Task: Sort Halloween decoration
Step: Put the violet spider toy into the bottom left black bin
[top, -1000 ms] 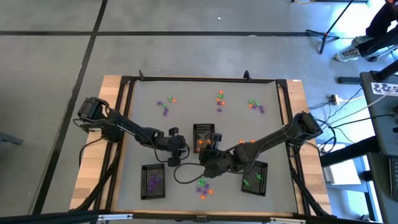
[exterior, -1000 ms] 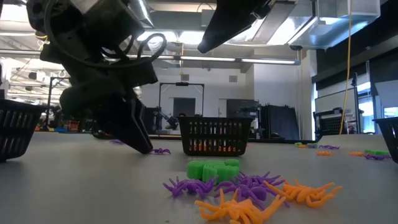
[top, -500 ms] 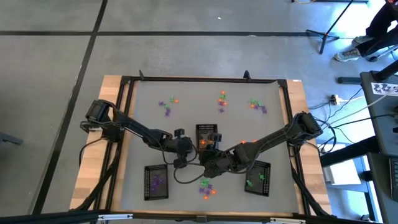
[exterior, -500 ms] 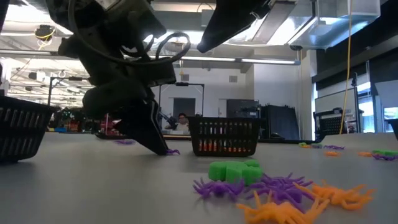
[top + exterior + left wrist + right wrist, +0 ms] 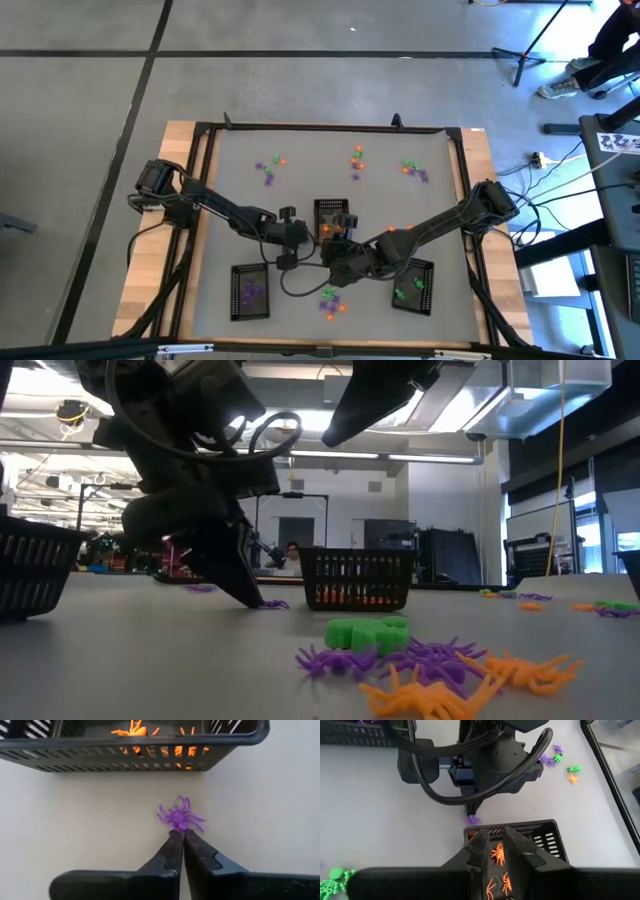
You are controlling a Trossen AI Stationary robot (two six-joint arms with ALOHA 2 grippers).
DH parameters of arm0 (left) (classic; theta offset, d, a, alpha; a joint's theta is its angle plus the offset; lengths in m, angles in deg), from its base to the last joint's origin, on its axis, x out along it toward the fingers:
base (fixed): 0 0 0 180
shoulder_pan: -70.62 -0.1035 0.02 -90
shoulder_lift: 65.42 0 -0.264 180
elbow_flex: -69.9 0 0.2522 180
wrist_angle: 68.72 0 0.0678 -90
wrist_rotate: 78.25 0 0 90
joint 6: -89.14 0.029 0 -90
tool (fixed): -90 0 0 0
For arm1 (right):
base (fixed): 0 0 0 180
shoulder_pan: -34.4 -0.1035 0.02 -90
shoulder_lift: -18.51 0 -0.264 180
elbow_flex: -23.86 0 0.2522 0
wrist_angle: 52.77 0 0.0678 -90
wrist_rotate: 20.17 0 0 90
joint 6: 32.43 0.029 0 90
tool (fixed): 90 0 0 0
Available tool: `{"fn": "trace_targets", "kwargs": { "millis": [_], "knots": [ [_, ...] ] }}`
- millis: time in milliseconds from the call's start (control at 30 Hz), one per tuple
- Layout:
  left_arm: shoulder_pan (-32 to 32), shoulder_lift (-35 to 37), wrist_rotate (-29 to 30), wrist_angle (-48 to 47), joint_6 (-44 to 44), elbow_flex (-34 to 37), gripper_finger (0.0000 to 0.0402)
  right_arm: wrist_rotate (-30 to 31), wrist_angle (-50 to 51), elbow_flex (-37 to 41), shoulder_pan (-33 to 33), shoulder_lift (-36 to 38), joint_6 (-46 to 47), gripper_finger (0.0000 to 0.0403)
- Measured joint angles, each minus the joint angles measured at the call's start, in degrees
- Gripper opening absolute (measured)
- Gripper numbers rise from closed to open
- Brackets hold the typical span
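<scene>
Pickup step: left gripper (image 5: 179, 836) pinches purple spider (image 5: 180, 817) beside middle tray (image 5: 150, 742); next, lift toward purple tray (image 5: 247, 291); right gripper (image 5: 494, 840) waits, nearly pressed together

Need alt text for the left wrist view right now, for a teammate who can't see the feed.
The left gripper, fingers shut, touches its tips to a purple spider lying on the pale table. Just beyond the spider stands a black mesh tray holding orange spiders.

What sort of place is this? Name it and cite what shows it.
Probably a large robotics lab or workshop: a framed work table on bare concrete floor, exposed ceiling ducts and strip lights, and cables beside a stand.
</scene>
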Motion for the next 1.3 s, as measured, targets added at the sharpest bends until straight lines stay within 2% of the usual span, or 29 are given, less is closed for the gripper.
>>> {"fn": "trace_targets", "kwargs": {
  "millis": [233,433,600,767,900,1000,1167,1300],
  "knots": [
    [0.52,1.28,0.81,-3.16,-0.84,0.05,0.0000,0.06,0.03,0.00,0.00,0.00,-0.02,0.0055],
    [1.20,3.39,4.46,-5.92,-0.91,0.22,0.0000,0.06,0.18,0.00,0.00,0.00,-0.02,0.0055],
    [4.16,9.47,9.73,-9.27,-1.41,0.22,0.0000,0.06,0.49,0.00,0.00,0.00,0.00,0.0055],
    [9.87,17.05,12.96,-15.15,-5.81,0.22,0.0000,0.02,1.51,0.00,-0.04,0.00,0.90,0.0055],
    [16.92,23.41,12.95,-20.88,-11.89,0.15,0.0000,-0.37,2.02,-0.01,-0.77,0.19,2.16,0.0055],
    [23.16,27.08,9.86,-27.56,-19.08,-0.51,0.0000,-0.52,2.47,-0.66,-2.25,0.62,2.14,0.0055],
    [32.95,27.31,6.32,-42.94,-36.33,-4.41,0.0000,0.91,2.14,-1.29,-4.41,1.60,0.95,0.0055],
    [36.68,27.02,4.28,-44.20,-43.54,-4.87,0.0000,1.73,1.09,-1.31,-4.51,2.17,0.44,0.0055]
  ]
}}
